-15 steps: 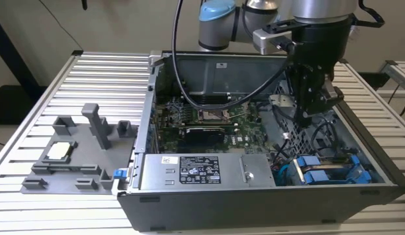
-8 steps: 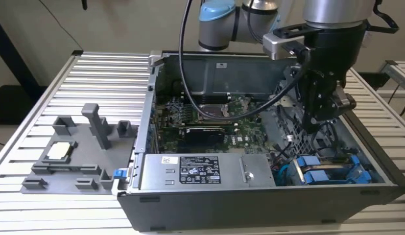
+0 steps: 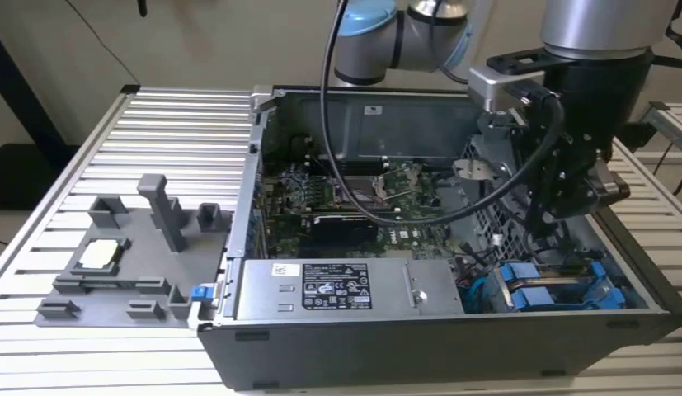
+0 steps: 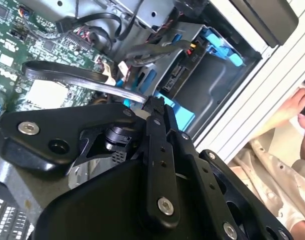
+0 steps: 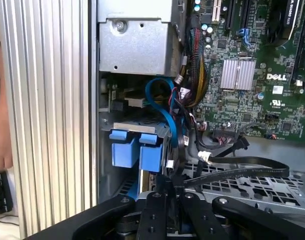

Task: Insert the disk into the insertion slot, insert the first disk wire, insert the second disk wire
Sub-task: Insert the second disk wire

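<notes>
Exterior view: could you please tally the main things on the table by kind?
Robot arm: 1
Open computer case: 1
Labelled power-supply box: 1
Grey parts fixture: 1
Total: 4

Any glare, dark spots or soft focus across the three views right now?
Exterior view: even light, but the case interior around the motherboard sits in shadow. Second wrist view: the claw body is a dark, near-featureless mass close up; the bright rail washes out. First wrist view: the heatsink glares lightly.
</notes>
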You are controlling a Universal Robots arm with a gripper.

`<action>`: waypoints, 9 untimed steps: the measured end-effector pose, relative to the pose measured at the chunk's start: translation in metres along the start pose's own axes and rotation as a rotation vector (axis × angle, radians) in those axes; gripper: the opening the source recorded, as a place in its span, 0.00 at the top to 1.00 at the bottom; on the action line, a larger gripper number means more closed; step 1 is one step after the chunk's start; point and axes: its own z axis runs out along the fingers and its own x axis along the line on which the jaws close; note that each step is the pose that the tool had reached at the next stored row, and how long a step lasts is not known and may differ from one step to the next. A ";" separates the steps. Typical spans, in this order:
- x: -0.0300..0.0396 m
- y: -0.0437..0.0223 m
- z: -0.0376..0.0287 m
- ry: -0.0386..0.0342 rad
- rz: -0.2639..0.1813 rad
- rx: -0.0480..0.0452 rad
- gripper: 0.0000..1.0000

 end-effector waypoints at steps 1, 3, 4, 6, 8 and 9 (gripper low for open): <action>0.0024 -0.0018 0.0008 -0.0003 -0.001 -0.0036 0.84; 0.0070 -0.0052 0.0021 -0.0008 -0.002 -0.0104 0.84; 0.0092 -0.0068 0.0028 -0.0012 -0.003 -0.0138 0.84; 0.0140 -0.0101 0.0042 -0.0019 -0.004 -0.0211 0.84; 0.0186 -0.0128 0.0055 -0.0025 -0.005 -0.0284 0.84; 0.0211 -0.0142 0.0063 -0.0029 -0.006 -0.0322 0.84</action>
